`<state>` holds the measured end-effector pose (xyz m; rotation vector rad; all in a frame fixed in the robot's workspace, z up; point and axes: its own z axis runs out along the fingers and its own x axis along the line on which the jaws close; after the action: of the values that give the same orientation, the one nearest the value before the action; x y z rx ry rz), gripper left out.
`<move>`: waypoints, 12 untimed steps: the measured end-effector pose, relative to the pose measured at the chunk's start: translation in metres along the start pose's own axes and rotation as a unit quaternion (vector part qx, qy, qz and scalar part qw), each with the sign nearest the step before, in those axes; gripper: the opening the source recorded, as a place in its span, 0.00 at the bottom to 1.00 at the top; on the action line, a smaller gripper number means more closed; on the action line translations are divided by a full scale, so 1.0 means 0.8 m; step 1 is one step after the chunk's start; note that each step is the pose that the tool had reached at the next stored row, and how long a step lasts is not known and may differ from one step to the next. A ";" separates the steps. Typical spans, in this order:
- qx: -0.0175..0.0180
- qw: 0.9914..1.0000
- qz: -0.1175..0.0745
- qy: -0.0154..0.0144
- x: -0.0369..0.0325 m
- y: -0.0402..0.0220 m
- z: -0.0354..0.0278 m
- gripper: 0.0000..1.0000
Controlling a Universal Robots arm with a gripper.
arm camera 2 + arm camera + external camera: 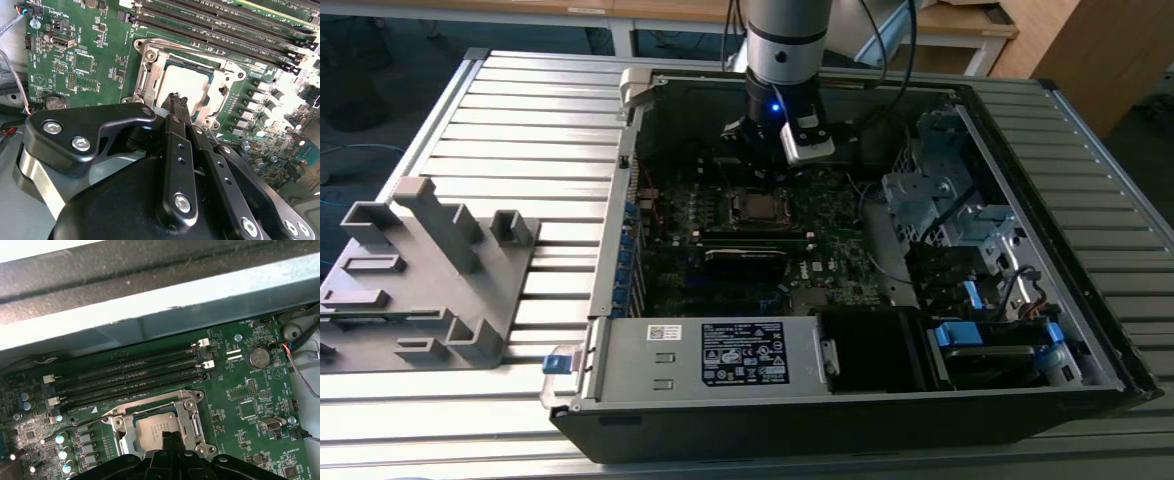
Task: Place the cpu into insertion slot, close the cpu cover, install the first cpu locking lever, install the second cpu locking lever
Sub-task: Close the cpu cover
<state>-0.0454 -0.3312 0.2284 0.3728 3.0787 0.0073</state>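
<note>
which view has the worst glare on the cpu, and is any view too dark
Second wrist view: glare blows the cpu top out to white. First wrist view: same cpu evenly lit, dull tan. Exterior view: inside of the computer case is shadowed, motherboard dim.

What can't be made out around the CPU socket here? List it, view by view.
Second wrist view: the gripper hides one edge of the cpu cover, so what its tips touch cannot be told.
First wrist view: the gripper covers part of the cpu.
Exterior view: the socket is too small to tell whether anything is latched.
</note>
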 end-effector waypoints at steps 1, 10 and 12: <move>0.000 1.000 -0.004 0.000 0.0000 0.0000 0.0000 0.10; -0.003 0.997 -0.076 0.001 0.0000 0.0000 0.0012 0.10; -0.003 0.996 -0.085 0.001 0.0001 0.0000 0.0013 0.10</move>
<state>-0.0454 -0.3312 0.2274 0.1095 3.0998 0.0124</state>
